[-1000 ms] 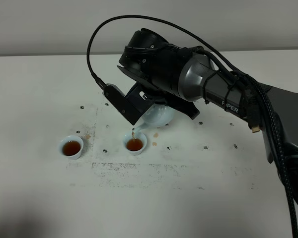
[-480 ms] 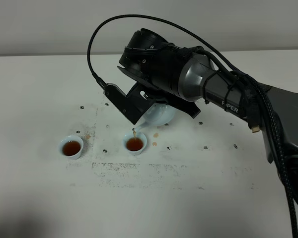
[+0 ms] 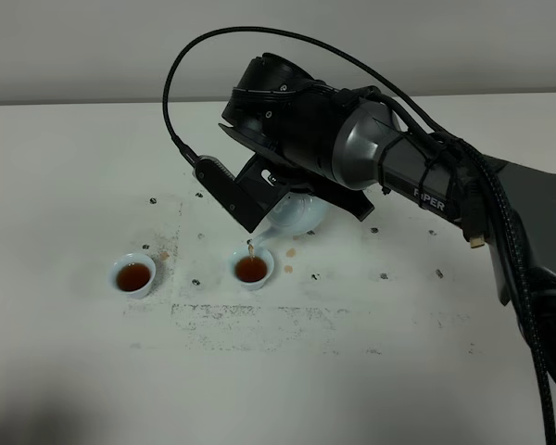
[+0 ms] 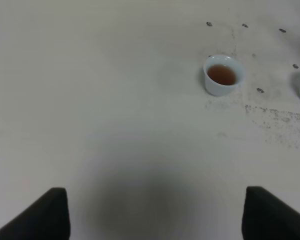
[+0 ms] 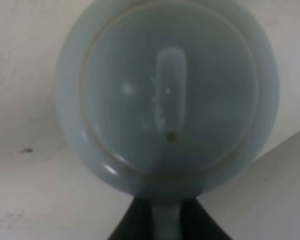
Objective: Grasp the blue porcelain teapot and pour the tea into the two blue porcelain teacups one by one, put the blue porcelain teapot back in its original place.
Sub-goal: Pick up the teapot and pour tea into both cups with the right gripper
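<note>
While the teapot (image 3: 296, 215) tips: tea runs into one cup (image 3: 252, 269).
Other cup (image 3: 132, 275): full.
Remaining: return teapot.
Right gripper (image 5: 165, 225): clamped on teapot handle.
Left gripper (image 4: 155, 215): spread, empty.

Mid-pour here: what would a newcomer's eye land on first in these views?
The bulky right arm reaching over the white table, its claw holding the blue porcelain teapot tilted spout-down over the right-hand teacup. Both cups hold brown tea; the left-hand teacup stands apart, farther left.
</note>
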